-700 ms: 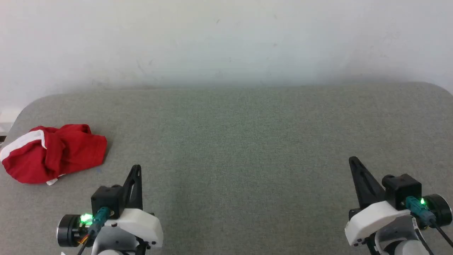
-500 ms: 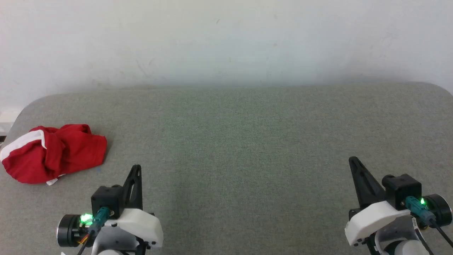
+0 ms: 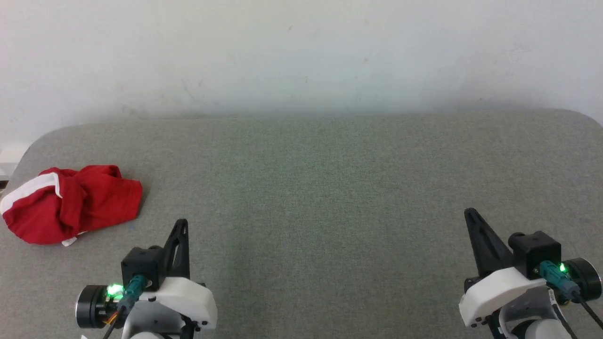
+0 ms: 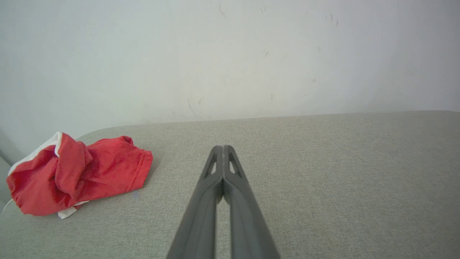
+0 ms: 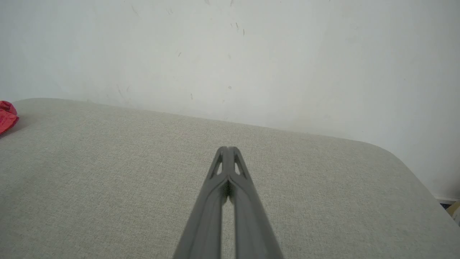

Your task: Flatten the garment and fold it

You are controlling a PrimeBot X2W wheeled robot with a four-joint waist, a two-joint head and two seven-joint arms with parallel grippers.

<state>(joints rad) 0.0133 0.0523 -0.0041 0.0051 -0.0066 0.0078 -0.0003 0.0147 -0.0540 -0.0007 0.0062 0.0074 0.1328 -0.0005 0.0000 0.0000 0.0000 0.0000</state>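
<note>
1. While both of my arms hang low over the counter [image 3: 330,179], the garment [image 3: 70,203] lies in a bunched-up heap on the counter's left side, close to its round far-left corner.
2. It is red, with a white stripe along one side and a little bit of white poking out at the side nearest the counter's front edge. It is lumpy and full of folds, not flat.
3. My left gripper [image 3: 182,223] is pinched tight shut. It sits over the front left part of the counter and points toward the counter's back edge. It is not touching the garment.
4. From my left wrist, I see my two fingers [image 4: 201,216] pressed together at the tips. The garment [image 4: 77,174] sits apart from them, nearer the counter's left edge.
5. My right gripper [image 3: 469,214] is pinched shut too. It sits over the front right part of the counter, well apart from the garment.
6. From my right wrist, those fingers [image 5: 205,216] also meet at the tips, and a small red bit of the garment [image 5: 6,117] peeks in by the counter's far-left end.
7. Grey-green cloth covers the counter.
8. A pale wall [image 3: 301,56] stands right behind the counter's back edge.
</note>
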